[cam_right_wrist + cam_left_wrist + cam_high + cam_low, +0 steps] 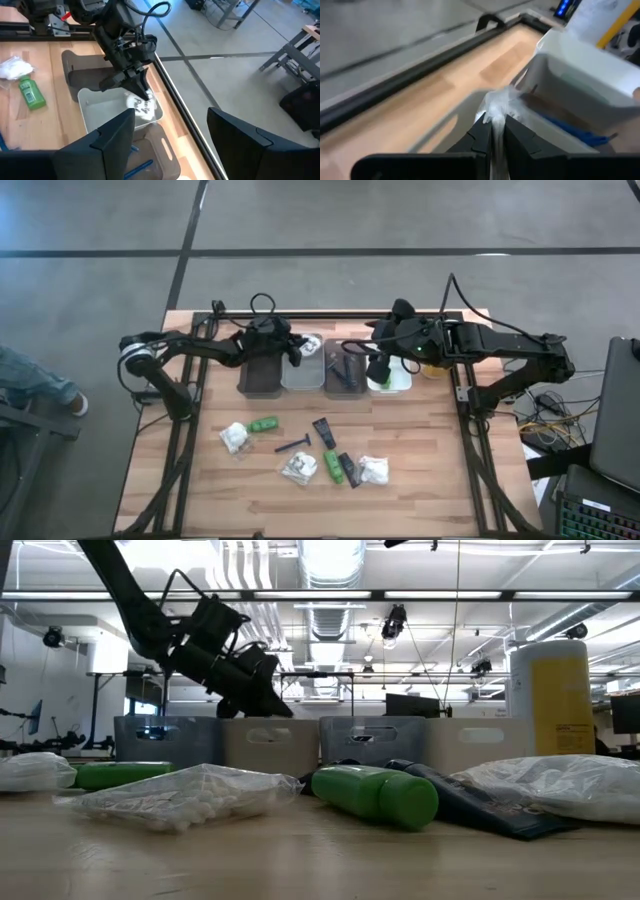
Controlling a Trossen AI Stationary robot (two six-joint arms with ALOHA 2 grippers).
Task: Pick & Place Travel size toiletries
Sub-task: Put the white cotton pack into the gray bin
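Observation:
My left gripper (pixel 296 348) hovers over the light bin (pixel 302 373), second from the left in the row, shut on a white clear-wrapped packet (pixel 141 105). My right gripper (pixel 170 132) is partly open above the rightmost white bin (pixel 392 383) and touches nothing. On the near half of the table lie two green bottles (pixel 263 423) (pixel 333 467), three white packets (pixel 235 438) (pixel 298 470) (pixel 373 470), a dark razor (pixel 293 445) and two black tubes (pixel 325 432) (pixel 347 467). Razors (pixel 345 368) lie in the third bin. My left gripper pinches the packet's clear wrap (pixel 495 111) between its two fingers (pixel 481 131). The fingers slant downward toward the bin row. The packet hangs below the fingertips, lifted clear, just above the light bin's (pixel 100 107) far end.
Four bins stand side by side along the far part of the table: dark grey (pixel 262 375), light, grey (pixel 345 385), white. A tall yellow bottle (pixel 550 700) stands right of them. A black frame rail (pixel 420 75) runs along the table's far edge. Bare wood lies left and right of the scattered items.

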